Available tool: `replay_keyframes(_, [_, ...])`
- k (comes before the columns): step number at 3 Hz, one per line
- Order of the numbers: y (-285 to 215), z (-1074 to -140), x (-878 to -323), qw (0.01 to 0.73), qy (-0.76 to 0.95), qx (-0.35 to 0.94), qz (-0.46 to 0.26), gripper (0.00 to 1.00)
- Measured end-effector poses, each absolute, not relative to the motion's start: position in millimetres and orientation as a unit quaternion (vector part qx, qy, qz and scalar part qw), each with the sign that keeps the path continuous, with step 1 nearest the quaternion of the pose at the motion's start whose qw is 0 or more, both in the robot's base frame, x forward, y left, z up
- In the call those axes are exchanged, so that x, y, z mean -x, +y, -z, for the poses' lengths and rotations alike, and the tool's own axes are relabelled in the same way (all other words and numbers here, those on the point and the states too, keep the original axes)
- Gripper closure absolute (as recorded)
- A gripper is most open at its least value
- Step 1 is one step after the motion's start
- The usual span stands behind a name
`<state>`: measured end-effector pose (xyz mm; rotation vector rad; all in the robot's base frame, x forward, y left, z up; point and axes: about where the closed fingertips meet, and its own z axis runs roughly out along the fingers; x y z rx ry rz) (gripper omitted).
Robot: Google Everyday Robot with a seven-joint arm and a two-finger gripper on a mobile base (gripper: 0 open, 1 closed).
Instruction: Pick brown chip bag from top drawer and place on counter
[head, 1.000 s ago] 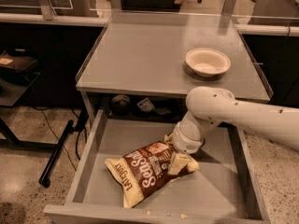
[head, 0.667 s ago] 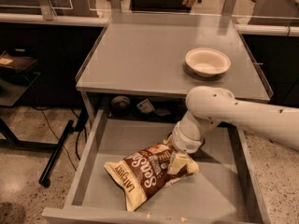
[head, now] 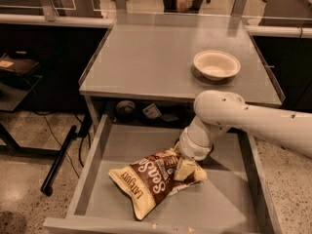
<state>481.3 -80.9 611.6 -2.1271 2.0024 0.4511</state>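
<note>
Gripper: the gripper [head: 186, 166] is down inside the top drawer [head: 90, 172], at the end of the white arm [head: 253, 122] that reaches in from the right.
Fingers: one pale finger [head: 183, 170] lies across the bag's right end. They appear to be pinching that end, though the wrist hides the far side, so the hold is likely rather than certain.
Bag: the brown chip bag [head: 146, 180] lies on the drawer bottom, towards the front and middle. Its left cream end points at the front edge, and its right end is tucked up under the gripper.
Bag relative to fingers: most of the bag stretches to the left and front of the fingers, which meet it only at its right end.
Tabletop: the tabletop [head: 146, 57] is above the drawer and carries a white paper bowl [head: 216, 64] on its right side.
Risk, slip: a hold on one crinkly end leaves the long body hanging, so the film could slide out on the lift.
Risk, snag: the dangling end could catch the tabletop's front edge as the bag rises.
Risk, bowl: a set-down on the right side could knock the bowl.
</note>
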Motion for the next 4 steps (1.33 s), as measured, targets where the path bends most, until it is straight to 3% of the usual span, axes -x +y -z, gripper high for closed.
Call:
replay_keyframes(1, [-80.9, -616.1, -481.2, 0.093, 0.675, 0.716, -0.152, 1.00])
replay_keyframes(4, [-95.5, -753.3, -454.1, 0.117, 0.742, 0.648, -0.121, 1.00])
